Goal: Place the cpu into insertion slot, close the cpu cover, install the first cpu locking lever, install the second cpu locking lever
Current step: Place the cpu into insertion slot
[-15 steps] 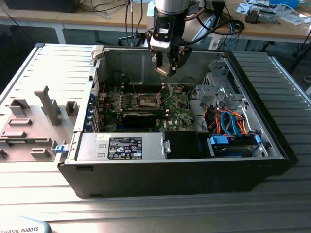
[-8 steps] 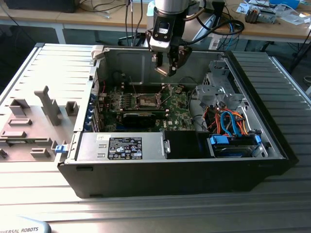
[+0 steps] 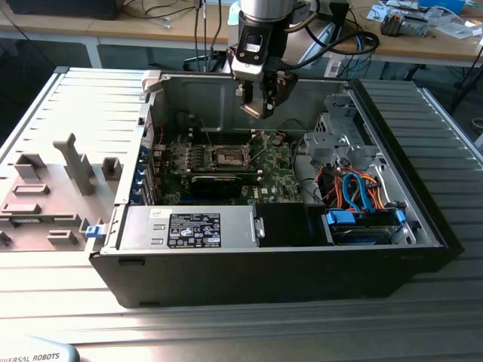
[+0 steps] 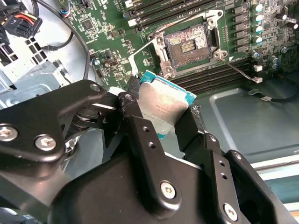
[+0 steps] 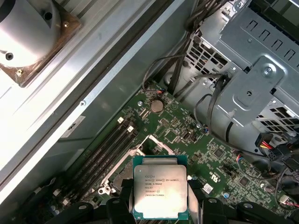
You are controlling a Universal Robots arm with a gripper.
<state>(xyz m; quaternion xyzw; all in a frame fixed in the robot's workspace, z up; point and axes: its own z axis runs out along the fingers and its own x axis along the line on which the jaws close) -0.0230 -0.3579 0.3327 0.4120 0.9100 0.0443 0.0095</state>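
Looking across the exterior view, we see a ribbed metal table [image 3: 226, 324] carrying an open computer case [image 3: 264, 279] that lies on its side with its interior facing up. A grey power supply box [image 3: 189, 228] covered in labels sits along the case wall nearest that camera. A perforated metal drive cage [image 3: 339, 136] [image 5: 252, 60] stands toward the exterior view's right, above a bundle of blue and orange cables [image 3: 362, 192]. The green motherboard [image 3: 279, 170] [image 4: 107, 28] [image 5: 187, 135] covers the case floor, and a black graphics card [image 3: 219, 182] lies across it between the socket and the power supply. Over the board hangs the gripper [image 3: 260, 105] [image 4: 163, 109] [image 5: 161, 200], pointing down from the arm near the far wall of the case. Below it the insertion slot [image 3: 229, 157] [image 4: 189, 44] lies uncovered, and in the second wrist view we can see its bare square field of contacts. In both wrist views the jaws are closed on the cpu [image 4: 163, 105] [image 5: 160, 191], with one black finger [image 4: 135, 116] pressed to each of two opposite edges. The chip's silvery-grey top shows, ringed by a thin teal border. We find the cpu in the air, near the slot but clearly apart from it and not seated. A thin wire lever [image 4: 240, 71] juts out from one corner of the slot.
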